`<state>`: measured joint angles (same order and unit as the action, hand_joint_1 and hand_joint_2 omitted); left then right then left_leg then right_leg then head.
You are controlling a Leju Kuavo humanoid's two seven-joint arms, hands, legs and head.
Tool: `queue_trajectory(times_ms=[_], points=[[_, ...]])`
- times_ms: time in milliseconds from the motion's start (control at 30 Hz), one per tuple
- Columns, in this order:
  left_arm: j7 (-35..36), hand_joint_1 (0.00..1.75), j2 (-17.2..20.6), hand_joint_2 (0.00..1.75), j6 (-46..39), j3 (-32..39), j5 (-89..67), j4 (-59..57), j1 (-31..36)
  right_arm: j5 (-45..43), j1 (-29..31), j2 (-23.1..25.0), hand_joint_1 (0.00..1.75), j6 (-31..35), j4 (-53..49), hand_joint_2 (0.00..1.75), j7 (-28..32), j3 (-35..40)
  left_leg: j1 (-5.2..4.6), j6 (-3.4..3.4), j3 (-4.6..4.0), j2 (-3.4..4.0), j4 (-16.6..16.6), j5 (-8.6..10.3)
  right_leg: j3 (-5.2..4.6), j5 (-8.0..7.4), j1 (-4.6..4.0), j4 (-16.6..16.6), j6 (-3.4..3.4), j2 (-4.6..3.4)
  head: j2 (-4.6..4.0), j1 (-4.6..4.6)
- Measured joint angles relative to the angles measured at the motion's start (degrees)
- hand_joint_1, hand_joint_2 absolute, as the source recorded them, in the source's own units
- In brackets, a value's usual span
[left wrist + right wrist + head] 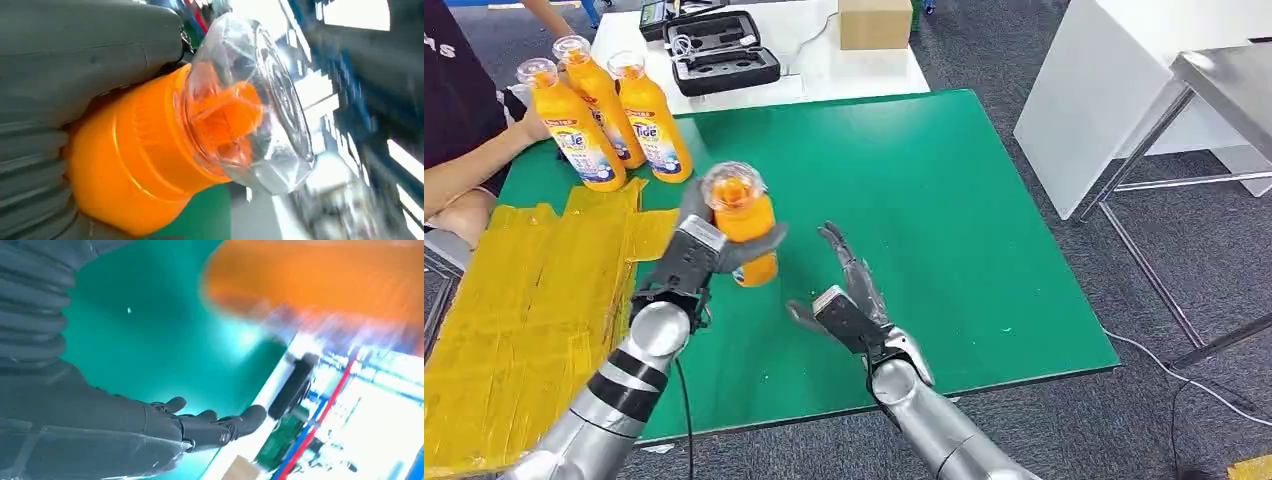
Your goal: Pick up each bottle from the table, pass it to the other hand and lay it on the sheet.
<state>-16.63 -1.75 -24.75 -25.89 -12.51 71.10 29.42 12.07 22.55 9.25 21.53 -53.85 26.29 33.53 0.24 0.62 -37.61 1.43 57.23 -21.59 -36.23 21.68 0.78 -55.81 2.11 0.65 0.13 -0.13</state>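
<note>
Fingers of the left hand (pixel 692 255) wrap around an orange bottle (pixel 744 228), holding it lifted above the green tabletop (pixel 944 200), its clear cap tipped toward the camera in the head view. In the left wrist view the grey thumb presses on the bottle's orange shoulder just behind the transparent cap (pixel 260 100), and an orange spout shows through the plastic.

Just beside that bottle, on the side away from the left fingers, the right hand (pixel 849 300) hovers over the tabletop with its fingers spread and holding nothing, the palm turned toward the bottle but apart from it. In the right wrist view the dark fingers (pixel 220 425) stretch out over the green surface, and a blurred orange shape, the bottle, lies beyond their tips.

On the outer side of the left fingers, a crinkled yellow sheet (pixel 514 320) covers the near left part of the tabletop.

Beyond the left fingers, past the sheet's far edge, three more orange bottles (pixel 609 115) stand upright in a tight group, each with a clear cap and a label. A person's hand (pixel 529 125) rests against the one farthest from the robot's fingers, and the person's arm lies along the tabletop's edge.

Farther still, a white table (pixel 824 60) carries an open black case (pixel 719 55) and a cardboard box (pixel 874 22).
</note>
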Motion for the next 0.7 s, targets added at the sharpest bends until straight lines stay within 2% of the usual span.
queue_trajectory(times_ms=[133, 200, 267, 400, 500, 700], points=[[0.4, 1.75, 2.4, 1.75, -9.3, 5.4, -14.3, 0.1, 1.0, -0.2, -2.2, -1.4, 0.0, -0.4, -6.4, 0.0, -0.6, -3.8, 0.0, 0.0, 0.0, 0.03, 0.0, 0.0, -0.02, -0.01, 0.01, 0.0, 0.0, -0.03, 0.0, 0.0], [2.2, 1.75, 3.4, 1.75, -13.4, 8.2, -27.4, -0.1, 1.6, -0.5, -3.1, -2.0, 0.0, -1.2, -9.5, 0.0, -1.3, -5.5, 0.0, 0.0, 0.0, 0.01, 0.0, 0.0, -0.01, 0.0, 0.01, 0.0, 0.0, 0.0, 0.0, 0.02], [1.9, 1.75, 3.8, 1.75, -14.9, 12.9, -41.5, -0.5, 1.6, -0.9, -4.5, -2.7, 0.0, -2.3, -12.7, 0.0, -1.8, -7.3, -0.01, 0.0, -0.01, 0.01, 0.0, 0.0, -0.01, 0.01, 0.01, 0.0, -0.01, -0.01, 0.0, 0.0], [1.3, 1.75, 3.7, 1.75, -15.1, 21.6, -57.3, -1.1, 1.5, -1.2, -6.8, -3.8, 0.0, -2.9, -17.5, 0.0, -1.2, -9.5, -0.01, 0.0, 0.0, 0.04, 0.0, -0.01, -0.05, 0.01, 0.02, 0.0, -0.01, -0.03, 0.0, 0.0], [4.5, 1.75, 4.5, 1.75, -15.1, 24.5, -64.2, -3.2, 2.0, -1.9, -8.6, -4.8, 0.0, -3.5, -21.9, 0.0, -1.3, -10.8, -0.01, 0.0, -0.01, 0.01, 0.0, -0.01, -0.04, 0.02, 0.01, 0.0, -0.02, 0.0, 0.0, 0.02], [6.1, 1.75, 5.8, 1.75, -15.1, 26.6, -66.5, -5.5, 2.4, -2.3, -10.3, -6.2, 0.0, -4.0, -26.8, 0.0, -1.8, -12.0, 0.0, 0.0, 0.0, 0.03, 0.0, 0.0, -0.05, 0.01, 0.01, 0.0, -0.02, -0.01, 0.0, 0.0]])
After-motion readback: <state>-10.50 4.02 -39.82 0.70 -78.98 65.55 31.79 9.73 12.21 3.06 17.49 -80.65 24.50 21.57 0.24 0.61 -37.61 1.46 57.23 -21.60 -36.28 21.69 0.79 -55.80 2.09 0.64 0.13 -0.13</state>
